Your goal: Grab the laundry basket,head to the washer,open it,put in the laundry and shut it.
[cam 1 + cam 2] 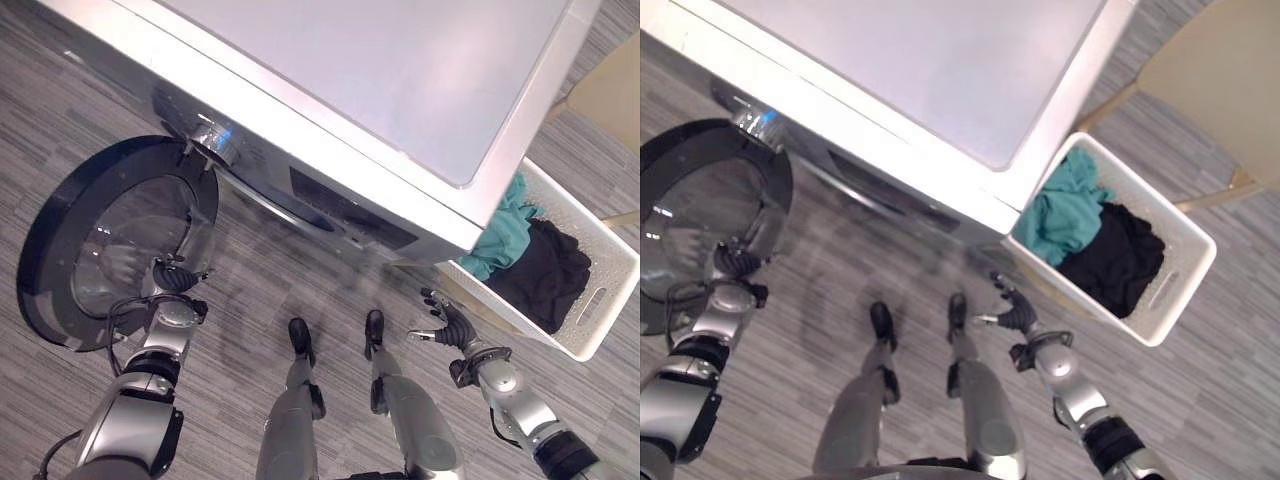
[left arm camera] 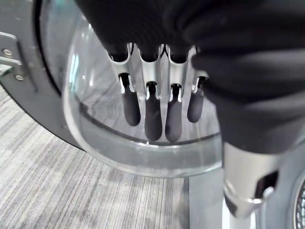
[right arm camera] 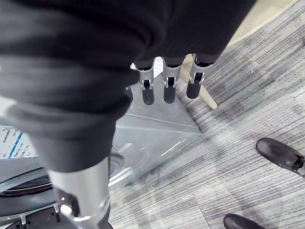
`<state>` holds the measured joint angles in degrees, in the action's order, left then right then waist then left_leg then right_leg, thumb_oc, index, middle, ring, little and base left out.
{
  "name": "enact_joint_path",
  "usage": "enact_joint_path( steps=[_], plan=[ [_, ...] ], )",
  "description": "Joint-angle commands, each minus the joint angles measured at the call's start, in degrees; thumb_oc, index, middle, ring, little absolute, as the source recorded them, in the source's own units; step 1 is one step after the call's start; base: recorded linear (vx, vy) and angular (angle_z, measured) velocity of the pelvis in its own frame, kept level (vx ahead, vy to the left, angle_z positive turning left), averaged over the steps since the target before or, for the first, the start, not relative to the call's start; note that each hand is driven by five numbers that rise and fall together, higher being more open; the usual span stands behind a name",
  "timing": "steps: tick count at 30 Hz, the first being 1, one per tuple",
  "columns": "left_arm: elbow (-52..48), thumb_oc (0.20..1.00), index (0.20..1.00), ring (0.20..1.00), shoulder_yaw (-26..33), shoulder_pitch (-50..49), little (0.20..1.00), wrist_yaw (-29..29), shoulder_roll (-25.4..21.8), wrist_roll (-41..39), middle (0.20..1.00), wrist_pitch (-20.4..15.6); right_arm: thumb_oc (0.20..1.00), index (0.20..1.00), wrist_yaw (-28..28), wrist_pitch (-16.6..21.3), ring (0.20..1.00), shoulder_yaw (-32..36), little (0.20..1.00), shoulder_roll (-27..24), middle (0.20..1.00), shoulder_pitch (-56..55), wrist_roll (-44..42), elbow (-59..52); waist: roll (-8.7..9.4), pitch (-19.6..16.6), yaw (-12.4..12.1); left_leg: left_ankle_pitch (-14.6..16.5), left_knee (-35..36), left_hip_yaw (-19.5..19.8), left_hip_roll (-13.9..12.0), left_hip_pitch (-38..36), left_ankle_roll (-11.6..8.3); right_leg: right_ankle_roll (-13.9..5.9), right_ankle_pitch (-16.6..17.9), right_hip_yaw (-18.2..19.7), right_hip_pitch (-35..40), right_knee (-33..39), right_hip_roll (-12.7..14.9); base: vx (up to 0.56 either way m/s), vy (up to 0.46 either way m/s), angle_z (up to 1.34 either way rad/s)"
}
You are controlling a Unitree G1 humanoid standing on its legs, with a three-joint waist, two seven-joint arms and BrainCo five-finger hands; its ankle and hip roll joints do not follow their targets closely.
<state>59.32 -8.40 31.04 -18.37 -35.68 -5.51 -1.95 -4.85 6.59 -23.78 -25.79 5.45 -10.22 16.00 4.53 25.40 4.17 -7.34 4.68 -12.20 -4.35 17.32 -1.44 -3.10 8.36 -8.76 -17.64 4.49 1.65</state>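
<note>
The white front-loading washer [image 1: 910, 90] has its round glass door [image 1: 700, 215] swung open; a white perforated plastic laundry basket [image 1: 1185, 265] holding teal and black clothes sits beside it.

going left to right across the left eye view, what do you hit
washer door → left hand → washer → right hand → teal cloth → black cloth → basket
</note>
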Motion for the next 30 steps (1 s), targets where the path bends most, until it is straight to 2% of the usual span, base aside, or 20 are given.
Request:
enact_joint_path(
  steps=[1,4,8,10,11,12,13,14,16,18,20,22,24,25,27,28,29,30],
  plan=[
    [0.51,1.0,1.0,1.0,3.58,-2.96,1.0,-3.51,-6.82,1.17,1.0,0.23,1.0,1.0,0.07,3.29,1.0,2.22,1.0,2.7,1.0,-3.02,-2.69,-4.54,3.13,-2.21,-2.67,3.91,-0.13,1.98,2.82,-1.22,-0.4,-6.03,-4.01,1.0,-0.64,-4.07,4.42,0.04,0.008,0.12],
    [-1.43,1.0,1.0,1.0,4.99,-5.46,1.0,-3.76,-6.57,1.26,1.0,0.2,1.0,1.0,0.06,3.28,1.0,2.67,1.0,2.97,1.0,-3.12,-2.17,-5.11,3.02,-2.88,-2.81,4.55,-0.23,1.57,2.95,-2.19,-0.28,-5.95,-4.32,1.37,0.15,-4.2,4.45,0.04,0.014,0.04],
    [-5.27,1.0,1.0,1.0,6.4,-11.24,1.0,-3.19,-3.53,1.87,1.0,0.01,1.0,1.0,0.2,2.82,1.0,4.12,1.0,2.92,1.0,-3.92,-1.33,-6.15,2.39,-4.72,-2.63,6.07,-0.43,0.27,3.33,-5.05,0.09,-5.88,-5.15,2.38,2.0,-5.07,4.55,0.06,0.02,-0.06],
    [-7.84,1.0,1.0,1.0,6.7,-15.77,1.0,-2.31,-0.26,1.79,1.0,-0.24,1.0,1.0,0.33,2.08,1.0,5.06,1.0,2.98,1.0,-4.22,-0.26,-6.2,1.94,-5.95,-2.4,6.89,-0.53,-0.9,3.59,-7.12,0.36,-5.91,-5.49,3.15,3.16,-5.62,4.52,0.12,0.036,-0.22],
    [-7.77,1.0,1.0,1.0,6.64,-19.2,1.0,-1.11,3.26,1.62,1.0,-0.21,1.0,1.0,0.36,1.17,1.0,6.53,1.0,2.64,1.0,-4.51,1.44,-6.91,1.49,-7.11,-1.82,7.63,-0.5,-2.41,3.81,-9.47,0.67,-5.98,-5.89,4.22,4.31,-6.18,4.47,0.11,0.05,-0.22],
    [-7.78,1.0,1.0,1.0,6.65,-19.2,1.0,-1.11,3.26,1.63,1.0,-0.21,1.0,1.0,0.36,1.15,1.0,6.54,1.0,2.64,1.0,-4.52,1.44,-6.93,1.52,-7.27,-1.87,7.5,-0.47,-2.49,3.82,-9.27,0.67,-5.96,-5.74,4.3,4.1,-6.11,4.47,0.15,0.085,-0.46],
    [-8.27,1.0,1.0,1.0,6.22,-22.57,1.0,0.0,6.79,2.15,1.0,0.06,1.0,1.0,0.39,0.57,1.0,7.9,1.0,1.65,1.0,-4.92,4.66,-8.12,0.76,-8.15,-1.23,8.15,-0.3,-4.27,3.97,-11.64,0.9,-6.11,-5.9,5.35,5.09,-6.33,4.44,0.07,0.045,-0.59],
    [-8.27,1.0,1.0,1.0,6.22,-22.57,1.0,0.0,6.79,2.15,1.0,0.06,1.0,1.0,0.39,0.57,1.0,7.9,1.0,1.65,1.0,-4.93,4.66,-8.13,0.76,-8.19,-1.25,8.15,-0.3,-4.28,3.97,-11.6,0.9,-6.11,-5.89,5.37,5.04,-6.33,4.44,0.12,0.088,-0.71],
    [-9.57,1.0,1.0,1.0,5.44,-27.3,1.0,1.37,11.27,2.67,1.0,0.16,1.0,1.0,-0.48,0.31,1.0,9.67,1.0,-0.83,1.0,-4.76,10.56,-10.93,-0.32,-8.94,-0.57,8.98,-0.4,-7.54,3.88,-14.2,1.26,-6.49,-5.73,5.96,6.09,-6.08,4.32,0.07,0.037,-0.59],
    [-9.8,1.0,1.0,1.0,5.13,-28.78,1.0,2.03,12.61,3.13,1.0,0.23,1.0,1.0,-0.63,0.19,1.0,10.28,1.0,-1.82,1.0,-4.54,12.89,-11.95,-0.65,-9.09,-0.61,9.14,-0.47,-8.77,3.57,-15.04,1.33,-6.51,-5.66,5.68,6.1,-6.51,4.34,0.02,-0.048,-0.89],
    [-8.69,1.0,1.0,1.0,3.82,-31.39,1.0,3.63,14.93,3.94,1.0,0.44,1.0,1.0,-1.17,0.42,1.0,10.5,1.0,-3.1,1.0,-3.68,17.0,-13.02,-1.95,-9.93,-1.39,10.36,-0.5,-11.26,1.78,-17.29,0.72,-6.57,-7.95,-0.96,7.0,-9.84,5.93,0.08,-0.119,-1.02],
    [-7.93,1.0,1.0,1.0,2.54,-32.83,1.0,5.0,15.79,5.45,1.0,0.75,1.0,1.0,-1.15,0.39,1.0,10.41,1.0,-3.95,1.0,-3.84,19.63,-13.33,-2.12,-11.21,-1.6,10.72,-1.53,-13.59,0.76,-18.42,-0.03,-5.91,-9.59,-6.58,9.63,-9.41,7.35,0.1,-0.184,-0.94],
    [-6.83,1.0,1.0,1.0,1.8,-33.19,1.0,5.6,16.37,5.91,1.0,0.72,1.0,1.0,-1.41,0.29,1.0,10.31,1.0,-4.07,1.0,-4.18,20.7,-12.9,-2.09,-11.62,-1.43,11.02,-3.12,-14.07,0.17,-18.58,-0.38,-5.39,-10.23,-6.5,10.52,-8.93,7.08,0.09,-0.214,-1.09],
    [-5.65,1.0,1.0,1.0,0.89,-33.3,1.0,6.72,17.29,7.46,1.0,0.66,1.0,1.0,-2.24,0.19,1.0,10.42,1.0,-4.98,1.0,-4.69,23.64,-11.73,-2.11,-12.61,-0.92,12.04,-8.13,-14.75,-1.6,-18.39,-1.62,-4.95,-10.76,-4.39,11.62,-8.1,6.12,0.12,-0.267,-0.25],
    [-6.48,1.0,1.0,1.0,-0.08,-33.66,1.0,7.2,17.67,8.41,1.0,0.51,1.0,1.0,-3.01,-0.04,1.0,10.29,1.0,-6.4,1.0,-4.67,25.71,-11.37,-1.97,-12.45,-0.88,12.31,-16.11,-15.05,-4.86,-17.05,-2.96,-3.5,-11.19,-3.28,14.38,-5.7,4.85,0.1,-0.287,-0.38],
    [-6.48,1.0,1.0,1.0,-0.08,-33.66,1.0,7.2,17.68,8.41,1.0,0.51,1.0,1.0,-3.01,-0.04,1.0,10.29,1.0,-6.4,1.0,-4.66,25.71,-11.36,-2.01,-12.43,-0.87,12.38,-16.25,-15.02,-4.94,-17.0,-2.98,-3.48,-11.18,-3.3,14.41,-5.67,4.8,0.07,-0.269,-0.63],
    [-6.7,1.0,1.0,1.0,-0.81,-33.3,1.0,7.49,18.44,8.08,1.0,0.22,1.0,1.0,-3.24,-0.61,1.0,9.51,1.0,-8.46,1.0,-3.61,26.98,-10.58,-2.08,-11.87,-1.27,10.06,-22.58,-12.58,-7.11,-14.85,-4.28,-1.89,-11.47,-2.05,16.61,-3.6,3.3,0.06,-0.169,-0.46],
    [-7.03,1.0,1.0,1.0,-1.46,-33.22,1.0,7.39,18.85,7.68,1.0,-0.21,1.0,1.0,-3.31,-0.8,1.0,8.76,1.0,-9.36,1.0,-2.82,27.55,-9.78,-2.2,-11.62,-1.64,9.17,-24.14,-9.98,-6.77,-13.61,-4.59,-1.44,-11.66,-1.42,17.16,-2.79,2.98,-0.02,-0.203,-0.39]
  ],
)
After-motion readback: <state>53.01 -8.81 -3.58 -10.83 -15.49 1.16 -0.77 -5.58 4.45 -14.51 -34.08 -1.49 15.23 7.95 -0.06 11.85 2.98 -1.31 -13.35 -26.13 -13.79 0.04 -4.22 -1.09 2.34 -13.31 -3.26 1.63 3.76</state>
